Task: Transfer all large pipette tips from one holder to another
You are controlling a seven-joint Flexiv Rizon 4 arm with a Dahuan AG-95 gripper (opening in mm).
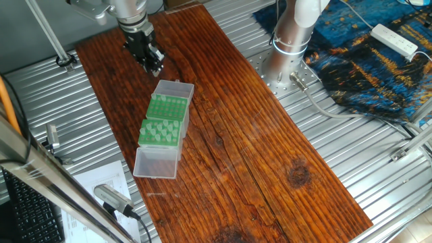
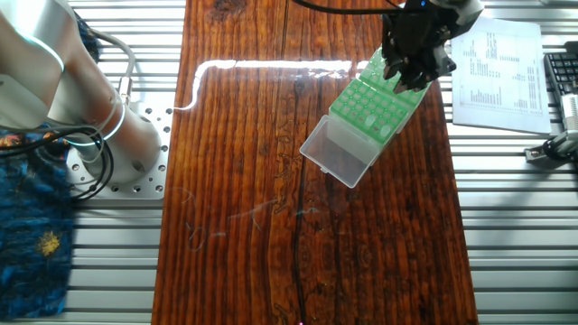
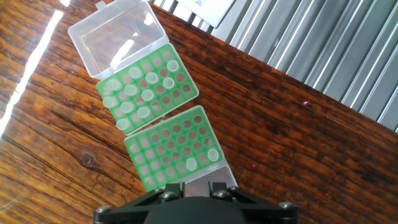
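Two green holders lie end to end on the wooden board. The farther holder (image 3: pixel 147 87) carries several large pipette tips (image 3: pixel 135 73), pale cones standing upright. The nearer holder (image 3: pixel 168 149) has two tips (image 3: pixel 213 155) near its lower edge, and its other holes show empty. My gripper (image 3: pixel 198 185) hangs above the nearer holder's clear lid (image 3: pixel 214 177). Its fingers (image 3: pixel 177 186) stand apart with nothing between them. From one fixed view the gripper (image 1: pixel 155 66) is above the far end of the pair. In the other fixed view the gripper (image 2: pixel 411 72) hides part of the green holders (image 2: pixel 366 108).
Each holder has a clear hinged lid lying open at its outer end (image 3: pixel 118 34) (image 1: pixel 156 162). The wooden board (image 1: pixel 256 148) rests on a ribbed metal table (image 1: pixel 351 155). The arm's base (image 1: pixel 287 47) stands at the back. A printed sheet (image 2: pixel 497 72) lies beside the board.
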